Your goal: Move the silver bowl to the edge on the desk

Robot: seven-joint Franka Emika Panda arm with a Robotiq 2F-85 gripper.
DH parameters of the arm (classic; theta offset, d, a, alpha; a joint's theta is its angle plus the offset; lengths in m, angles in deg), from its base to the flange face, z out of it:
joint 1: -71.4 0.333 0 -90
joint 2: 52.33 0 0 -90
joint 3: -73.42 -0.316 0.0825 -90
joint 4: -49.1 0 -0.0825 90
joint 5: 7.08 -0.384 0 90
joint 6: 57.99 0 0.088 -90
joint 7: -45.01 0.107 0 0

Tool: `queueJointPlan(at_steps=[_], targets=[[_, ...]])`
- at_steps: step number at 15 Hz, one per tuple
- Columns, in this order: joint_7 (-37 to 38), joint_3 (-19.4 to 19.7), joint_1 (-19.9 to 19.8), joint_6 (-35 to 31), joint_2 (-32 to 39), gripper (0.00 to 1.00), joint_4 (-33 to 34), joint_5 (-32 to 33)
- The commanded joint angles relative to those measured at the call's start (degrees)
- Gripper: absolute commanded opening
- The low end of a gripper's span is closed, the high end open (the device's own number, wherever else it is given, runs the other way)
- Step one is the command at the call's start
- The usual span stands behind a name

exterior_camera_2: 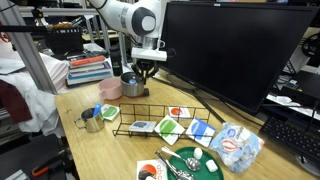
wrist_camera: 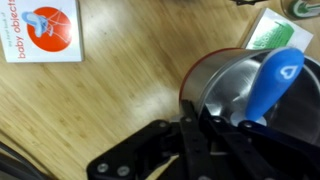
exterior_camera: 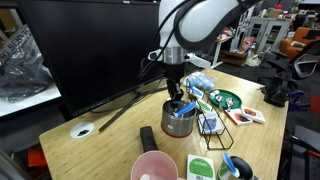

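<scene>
The silver bowl (exterior_camera: 180,122) is at the light wooden desk (exterior_camera: 105,150) in front of the black monitor. It also shows in an exterior view (exterior_camera_2: 130,86) and in the wrist view (wrist_camera: 235,95). A blue utensil (wrist_camera: 275,78) stands inside it. My gripper (exterior_camera: 176,98) reaches down from above onto the bowl, as also seen in an exterior view (exterior_camera_2: 143,80). In the wrist view the dark fingers (wrist_camera: 195,125) sit close together on the bowl's near rim, shut on it. I cannot tell whether the bowl is lifted off the desk.
A pink bowl (exterior_camera: 155,167) and a black remote (exterior_camera: 147,138) lie near the desk's front edge. A green dish (exterior_camera: 225,98), cards (wrist_camera: 45,30) and a wire rack (exterior_camera_2: 160,118) lie beside the bowl. A grommet hole (exterior_camera: 83,129) and a metal cup (exterior_camera_2: 92,121) are nearby.
</scene>
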Motion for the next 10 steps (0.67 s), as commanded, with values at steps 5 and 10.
queueJointPlan(at_steps=[5, 10], targets=[[-2.8, -2.2, 4.8, 0.5, -11.4, 0.02, -11.6, 1.3], [-1.5, -4.2, 10.1, 0.9, -14.8, 0.02, -16.1, 3.3]])
